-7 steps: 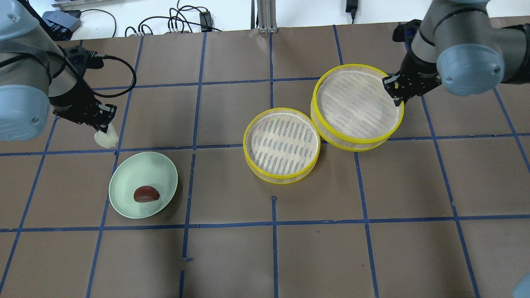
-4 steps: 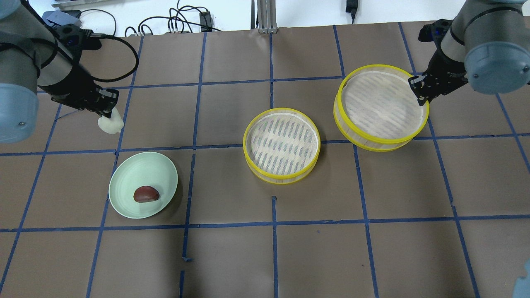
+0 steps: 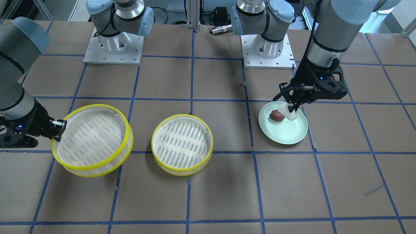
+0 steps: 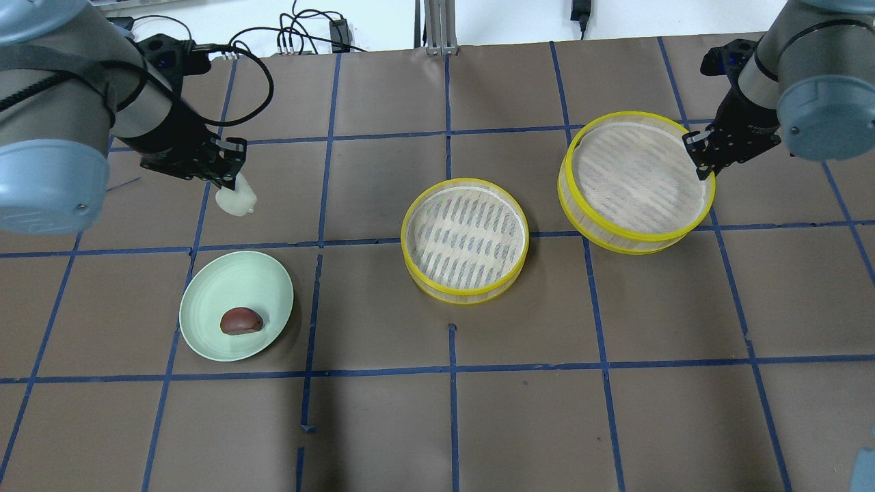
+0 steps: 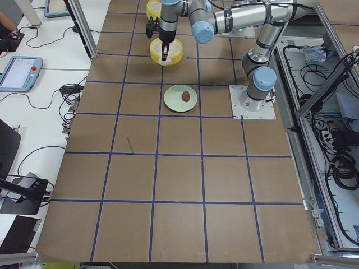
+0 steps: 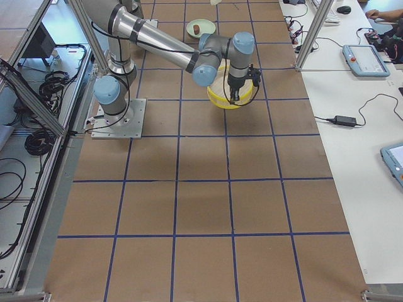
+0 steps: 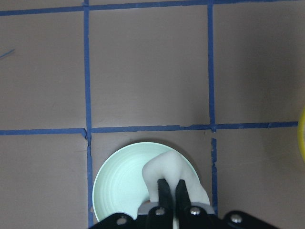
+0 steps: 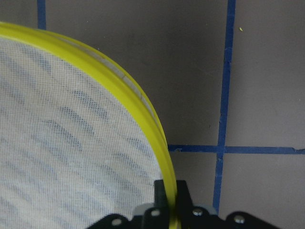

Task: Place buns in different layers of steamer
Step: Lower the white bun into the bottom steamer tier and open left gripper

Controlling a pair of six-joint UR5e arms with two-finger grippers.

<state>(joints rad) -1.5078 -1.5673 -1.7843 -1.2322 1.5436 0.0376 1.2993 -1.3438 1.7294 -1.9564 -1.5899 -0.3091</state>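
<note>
My left claw (image 4: 229, 180), clamped on the smooth white oblong bun (image 4: 236, 201), has swung inward — right claw (image 4: 702, 166), pinching one yellow-rimmed slatted steamer tier (image 4: 629, 178), pulled it clear of the second tier (image 4: 465, 238), so both can take buns.

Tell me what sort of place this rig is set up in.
Most likely a robotics lab or data-collection cell: the table is papered brown with a blue tape grid, a teach pendant lies on a side bench, and metal base plates are bolted to it.
</note>
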